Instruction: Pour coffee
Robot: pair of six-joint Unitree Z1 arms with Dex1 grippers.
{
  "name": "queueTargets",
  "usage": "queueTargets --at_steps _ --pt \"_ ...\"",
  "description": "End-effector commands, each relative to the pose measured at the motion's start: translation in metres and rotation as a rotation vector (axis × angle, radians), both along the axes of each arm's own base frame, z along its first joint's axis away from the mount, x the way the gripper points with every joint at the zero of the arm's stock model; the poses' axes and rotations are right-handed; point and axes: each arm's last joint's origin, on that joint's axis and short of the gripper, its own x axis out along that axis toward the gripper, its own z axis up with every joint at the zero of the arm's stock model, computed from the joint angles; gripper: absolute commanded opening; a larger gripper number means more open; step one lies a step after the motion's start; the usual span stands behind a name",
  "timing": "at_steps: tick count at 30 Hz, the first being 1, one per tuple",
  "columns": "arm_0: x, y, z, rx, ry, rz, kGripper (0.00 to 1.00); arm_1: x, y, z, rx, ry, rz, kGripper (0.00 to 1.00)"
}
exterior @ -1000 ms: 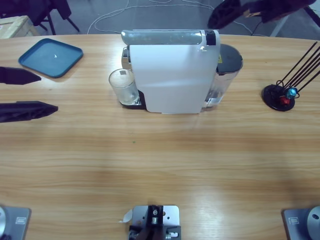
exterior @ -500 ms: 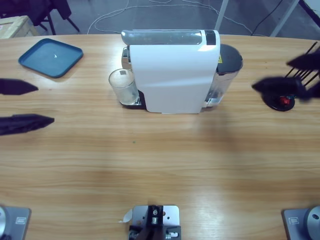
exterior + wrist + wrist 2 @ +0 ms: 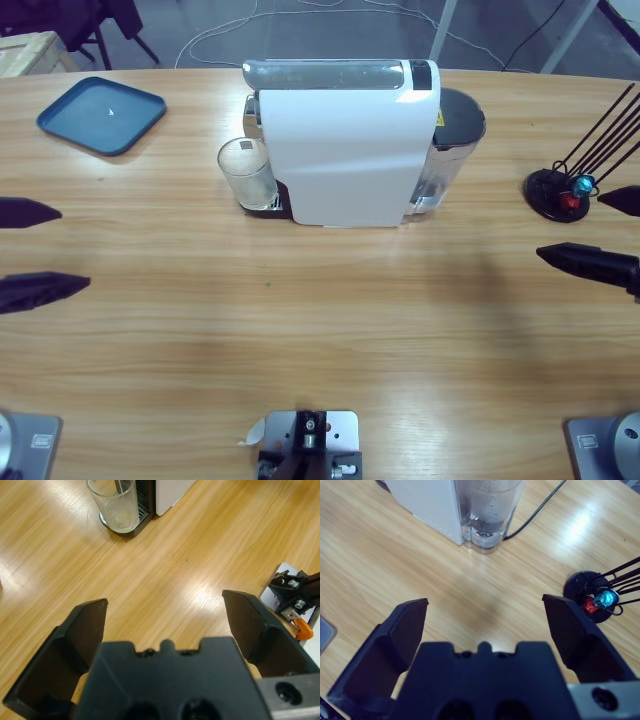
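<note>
A glossy white, boxy plastic coffee machine (image 3: 345, 150) with a silver-grey top bar stands on the grained wooden table (image 3: 320, 320); a clear cylindrical glass (image 3: 247, 172) sits on its drip tray at its left, any coffee in it too faint to tell, and a clear beaded water tank (image 3: 487, 507) is fixed to its right end. No writing is readable. Compared with half a second ago, the left gripper (image 3: 28, 250), jaws spread and empty, lies further left of the machine, while the right gripper (image 3: 605, 232), also spread and empty, now sits lower right of it, beside a black wire capsule stand (image 3: 560, 192).
</note>
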Motion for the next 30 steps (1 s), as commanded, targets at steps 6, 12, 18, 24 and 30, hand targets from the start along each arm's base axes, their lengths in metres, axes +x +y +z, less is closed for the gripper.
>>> queueTargets --at_steps 6,12,18,24,30 --pt "-0.01 0.005 -0.037 0.01 -0.02 -0.041 1.0 -0.008 -0.006 -0.009 0.009 0.002 0.007 1.0" --pt "-0.015 0.007 -0.037 -0.019 -0.036 -0.057 1.0 -0.008 -0.006 -0.011 0.014 0.004 -0.002 1.0" --pt "-0.017 0.008 -0.038 -0.026 -0.046 -0.058 1.0 -0.007 -0.005 -0.011 0.023 0.007 -0.009 1.0" --pt "-0.017 0.005 -0.039 -0.04 -0.021 -0.09 1.0 -0.01 -0.007 -0.011 0.042 0.001 -0.015 1.0" --pt "-0.014 0.004 -0.04 -0.034 -0.011 -0.089 1.0 -0.011 -0.008 -0.013 0.062 0.012 -0.042 1.0"
